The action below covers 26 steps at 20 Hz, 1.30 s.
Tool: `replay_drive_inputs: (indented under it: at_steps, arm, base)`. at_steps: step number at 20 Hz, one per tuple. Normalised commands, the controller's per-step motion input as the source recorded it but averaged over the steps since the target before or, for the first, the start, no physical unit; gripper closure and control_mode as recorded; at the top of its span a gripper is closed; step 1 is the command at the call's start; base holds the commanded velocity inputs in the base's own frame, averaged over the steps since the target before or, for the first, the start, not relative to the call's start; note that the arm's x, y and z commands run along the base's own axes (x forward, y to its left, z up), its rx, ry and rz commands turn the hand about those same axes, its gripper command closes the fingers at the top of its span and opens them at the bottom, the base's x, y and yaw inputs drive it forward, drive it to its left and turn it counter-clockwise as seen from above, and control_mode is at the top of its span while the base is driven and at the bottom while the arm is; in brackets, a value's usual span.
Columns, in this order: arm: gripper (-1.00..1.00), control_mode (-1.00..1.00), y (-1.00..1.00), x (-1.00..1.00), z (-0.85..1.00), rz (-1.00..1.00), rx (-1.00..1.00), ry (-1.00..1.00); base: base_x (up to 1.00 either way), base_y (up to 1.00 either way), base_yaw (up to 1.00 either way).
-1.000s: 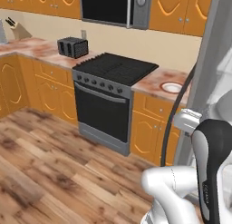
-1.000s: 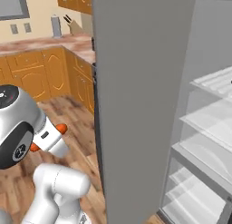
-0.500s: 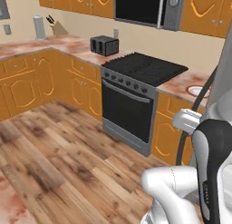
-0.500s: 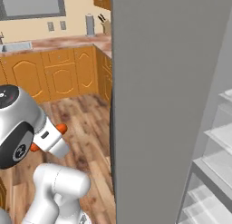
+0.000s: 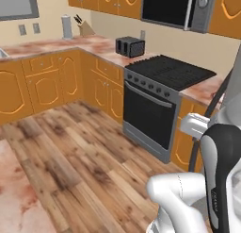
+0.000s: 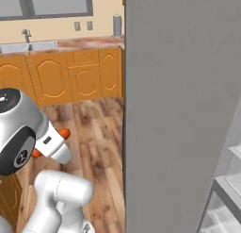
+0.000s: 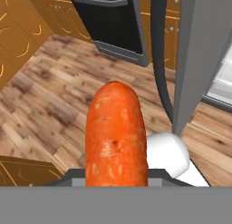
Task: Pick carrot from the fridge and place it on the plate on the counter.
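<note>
In the hand view the carrot (image 7: 116, 134) stands up from the bottom edge at 6 o'clock, thick and bright orange, its rounded end pointing toward 12 o'clock; the claw is pressed together on it, pinching the carrot, with the fingertips showing on either side of the vegetable; beyond it lies wooden floor (image 7: 59, 96), the black oven door (image 7: 108, 19) at 12 o'clock, and the grey fridge (image 7: 204, 51) with its door edge at 2 o'clock, a slice of pale interior showing at 3 o'clock.

In the right base view the carrot (image 6: 64, 132) peeps out as small orange bits on either side of the white hand at 9 o'clock, well above the floor; the grey fridge door (image 6: 183, 109) fills the right half, with glass shelves (image 6: 226, 189) at 5 o'clock; the counter (image 6: 70, 42) with a sink tap (image 6: 27, 36) runs along 11 o'clock over orange cabinets.

In the left base view the black stove (image 5: 162, 86) sits at 2 o'clock, a dark toaster (image 5: 130, 46) just to its left on the counter (image 5: 56, 44), a knife block (image 5: 84, 27) and a grey canister (image 5: 67, 27) at 11 o'clock; the microwave (image 5: 176, 8) hangs at 1 o'clock.
</note>
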Motion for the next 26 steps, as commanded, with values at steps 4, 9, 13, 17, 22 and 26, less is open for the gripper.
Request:
replay_drive_inputs:
  at_steps: [4, 9, 13, 17, 22, 26]
  arm:
    - [1.0, 1.0, 0.0, 0.0, 0.0, 0.0, 0.0, 0.0]
    - [1.0, 1.0, 0.0, 0.0, 0.0, 0.0, 0.0, 0.0]
    - [1.0, 1.0, 0.0, 0.0, 0.0, 0.0, 0.0, 0.0]
    - [1.0, 1.0, 0.0, 0.0, 0.0, 0.0, 0.0, 0.0]
    - [1.0, 1.0, 0.0, 0.0, 0.0, 0.0, 0.0, 0.0]
    - [1.0, 1.0, 0.0, 0.0, 0.0, 0.0, 0.0, 0.0]
  base:
    - [0.17, 0.17, 0.29]
    - [0.27, 0.25, 0.27]
    - [0.44, 0.39, 0.28]
    - [0.5, 0.47, 0.32]
    - [0.38, 0.27, 0.33]
    - [0.34, 0.02, 0.38]
